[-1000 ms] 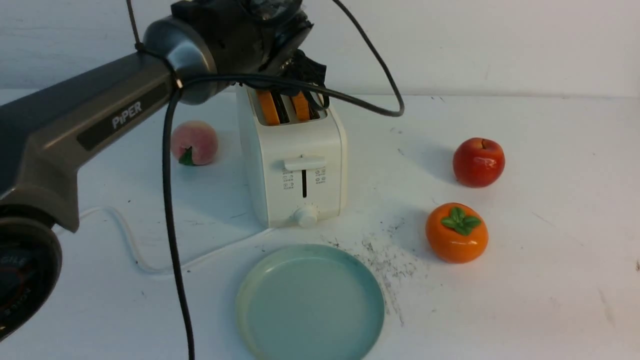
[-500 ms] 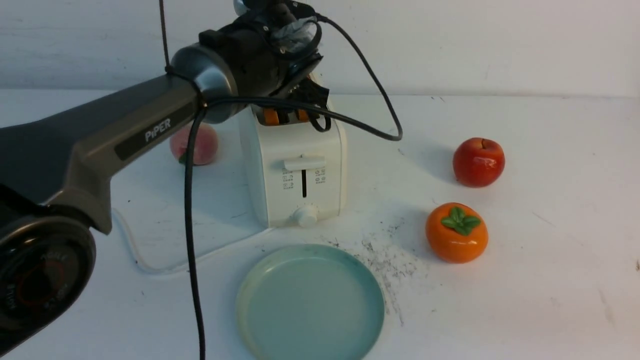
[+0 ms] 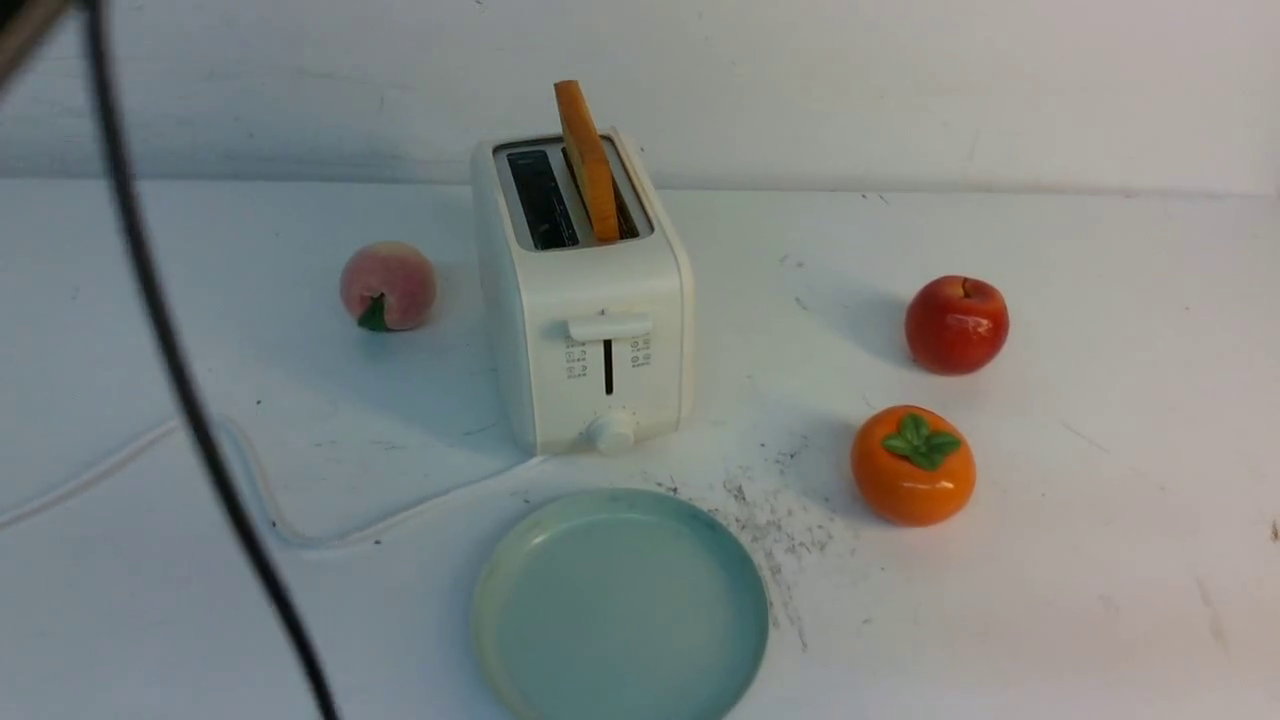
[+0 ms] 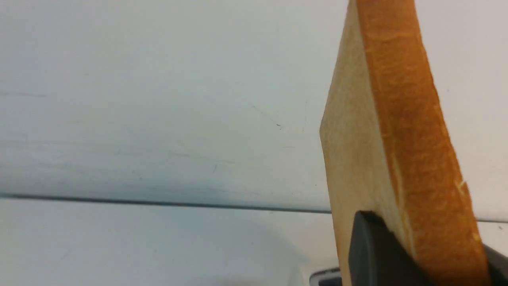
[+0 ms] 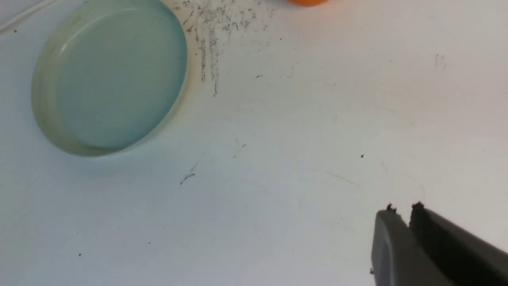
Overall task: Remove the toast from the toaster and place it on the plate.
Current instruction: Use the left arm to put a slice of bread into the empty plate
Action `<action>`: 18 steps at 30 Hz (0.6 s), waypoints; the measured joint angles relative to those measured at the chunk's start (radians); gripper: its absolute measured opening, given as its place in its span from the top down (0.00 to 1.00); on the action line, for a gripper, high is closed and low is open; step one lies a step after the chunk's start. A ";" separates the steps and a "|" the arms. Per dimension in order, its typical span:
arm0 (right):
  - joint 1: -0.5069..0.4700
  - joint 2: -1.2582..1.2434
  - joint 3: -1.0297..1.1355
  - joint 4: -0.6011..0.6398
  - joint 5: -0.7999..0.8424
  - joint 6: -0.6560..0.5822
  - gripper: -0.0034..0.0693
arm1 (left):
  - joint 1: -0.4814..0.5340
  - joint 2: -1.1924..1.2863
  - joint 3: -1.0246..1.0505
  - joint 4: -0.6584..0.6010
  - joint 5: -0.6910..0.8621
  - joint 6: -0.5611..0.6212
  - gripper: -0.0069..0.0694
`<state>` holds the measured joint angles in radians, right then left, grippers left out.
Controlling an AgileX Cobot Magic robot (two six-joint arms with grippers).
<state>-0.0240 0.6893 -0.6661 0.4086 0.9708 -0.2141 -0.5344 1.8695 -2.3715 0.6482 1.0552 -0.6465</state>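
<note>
White table (image 3: 1050,600) against a pale wall, with grey scuffs near the middle. The toaster (image 3: 560,300) stands toward the back, its lever (image 3: 608,326) and knob (image 3: 611,432) facing my camera. Its white cord (image 3: 290,538) trails off to the rig's left. One slot looks dark and empty. In the other, a toast slice (image 3: 588,160) stands tall and leans a little. The plate (image 3: 620,610) sits bare just in front of the toaster, not touching it. A peach (image 3: 388,286) lies to the left of the toaster; an apple (image 3: 957,325) and a persimmon (image 3: 913,465) sit well off to the right. A black cable (image 3: 190,400) hangs across the left of the front view, and neither claw shows there. On the left wrist camera, the left gripper (image 4: 430,238) is clamped on a second slice (image 4: 397,139), crust edge toward the lens, with dark fingers (image 4: 373,254) on either face. It is up above the toaster. On the right wrist camera, the right gripper (image 5: 403,212) hangs over bare table, jaws drawn to a slit with nothing between them, well apart from the plate.
</note>
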 joint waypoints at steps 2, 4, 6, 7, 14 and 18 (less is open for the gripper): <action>0.000 0.000 0.000 0.001 0.001 0.000 0.85 | 0.002 -0.084 -0.015 -0.114 0.154 0.052 0.76; 0.000 0.000 0.000 0.004 0.001 0.000 0.85 | 0.002 -0.162 0.026 -0.262 0.199 0.117 0.76; 0.000 0.000 0.000 0.002 0.002 0.000 0.85 | 0.002 -0.234 0.094 -0.418 0.198 0.183 0.76; 0.000 0.000 0.000 0.002 0.002 0.000 0.85 | 0.002 -0.266 0.135 -0.500 0.198 0.213 0.76; 0.000 0.000 0.000 0.002 0.002 0.000 0.83 | -0.001 -0.426 0.676 -0.648 0.198 0.250 0.76; 0.000 0.000 0.000 0.002 -0.002 0.000 0.83 | -0.001 -0.368 0.999 -0.567 0.145 0.193 0.76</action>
<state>-0.0240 0.6893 -0.6661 0.4109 0.9686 -0.2141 -0.5359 1.5019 -1.3722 0.0809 1.1998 -0.4533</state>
